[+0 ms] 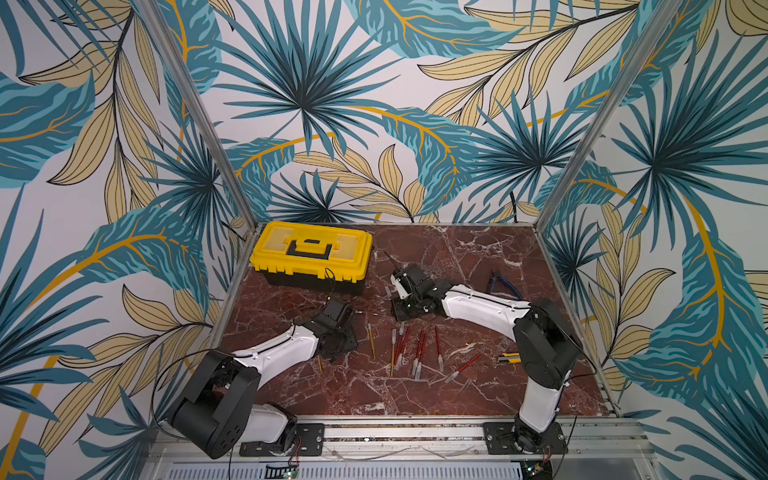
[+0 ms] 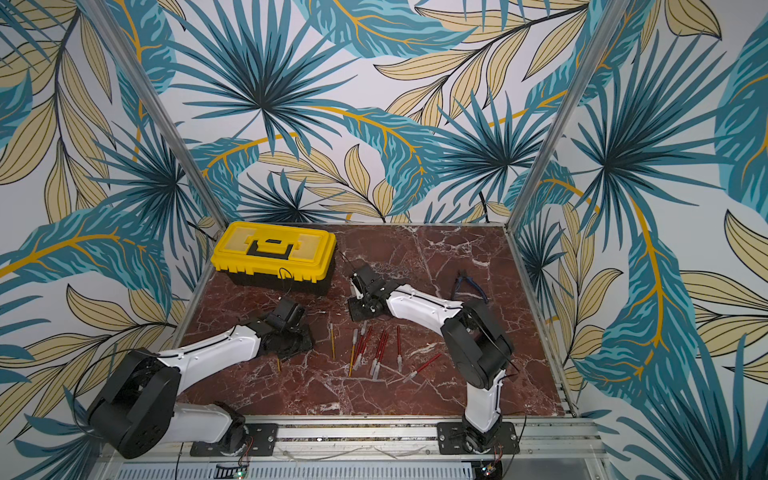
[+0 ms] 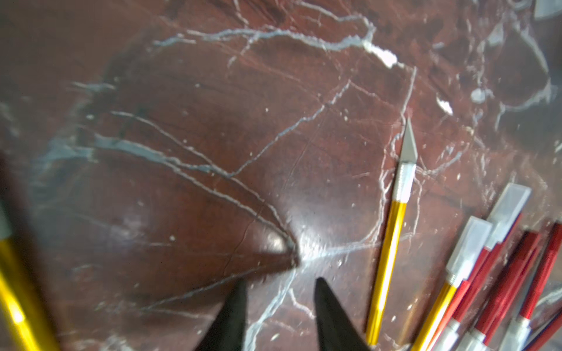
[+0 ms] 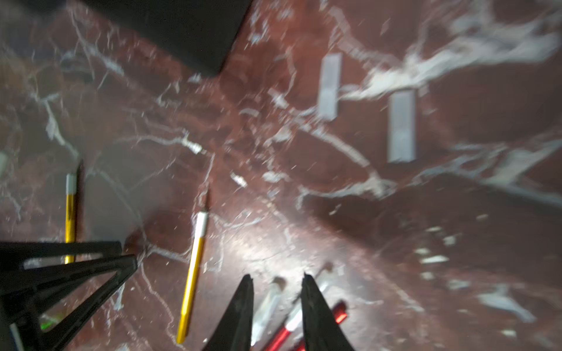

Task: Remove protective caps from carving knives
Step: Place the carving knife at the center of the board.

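Red-handled cluster: we see thin red-handled carving knives [image 1: 419, 349] lying on the red-brown marble-patterned surface [image 1: 457, 257] between the two arms, toward the front edge. Translucent grey-white plastic caps [image 1: 417, 369] are still on them.
Yellow, capped: one capped yellow-handled knife [image 3: 438, 307] lies against the red ones.
Yellow, done: a bare yellow-handled knife [image 3: 389, 243] has its blade exposed and lies just beside the cluster, on the left arm's side.
Yellow, unclear: a third yellow stick [image 3: 12, 304] sits at the frame edge. Its tip is too blurred for us to call.
Loose caps: two removed plastic tubes [image 4: 330, 86] lie flat on the surface, well apart from the cluster.
Long axis: the sticks run roughly front-to-back in both top views, slightly fanned. Some cap ends point back, others front.
Left jaws: parted, with nothing between them. They hang over bare surface, and the cluster lies off to one side, past the bare knife.
Right jaws: parted, with no grip that we can see. Capped tips show through the gap, on the surface below.
Nearer arm: our call is the right arm [image 1: 482, 307]. The left arm [image 1: 282, 349] would need a sideways shift first.
Next move: we judge it turns on lining the jaws up across a stick, not along it.
Writing: none readable, not even on the yellow-and-black plastic toolbox [image 1: 311, 253].
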{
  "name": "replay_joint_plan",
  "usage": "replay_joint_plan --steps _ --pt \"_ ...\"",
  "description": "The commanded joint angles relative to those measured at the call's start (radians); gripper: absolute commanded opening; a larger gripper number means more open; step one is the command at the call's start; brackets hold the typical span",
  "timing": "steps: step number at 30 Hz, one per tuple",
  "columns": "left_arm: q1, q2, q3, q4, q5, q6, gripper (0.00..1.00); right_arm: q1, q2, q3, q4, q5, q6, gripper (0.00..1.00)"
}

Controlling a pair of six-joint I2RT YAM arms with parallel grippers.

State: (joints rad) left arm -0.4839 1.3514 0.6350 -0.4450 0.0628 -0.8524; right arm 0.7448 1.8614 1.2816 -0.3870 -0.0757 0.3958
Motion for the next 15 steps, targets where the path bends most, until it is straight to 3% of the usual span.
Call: replay_joint_plan --steps 1,10,15 --pt "0.006 -0.063 0.029 -0.051 -0.021 0.006 0.49 0.052 0.026 -0.013 0.013 -0.014 0.027 0.31" --pt "0.007 -0.124 0.009 -0.088 -0.048 -0.002 0.64 0.112 0.118 0.026 0.019 -0.032 0.043 0.35" --pt "0.006 -0.117 0.008 -0.086 -0.052 0.004 0.67 0.125 0.156 0.049 0.016 -0.033 0.051 0.34"
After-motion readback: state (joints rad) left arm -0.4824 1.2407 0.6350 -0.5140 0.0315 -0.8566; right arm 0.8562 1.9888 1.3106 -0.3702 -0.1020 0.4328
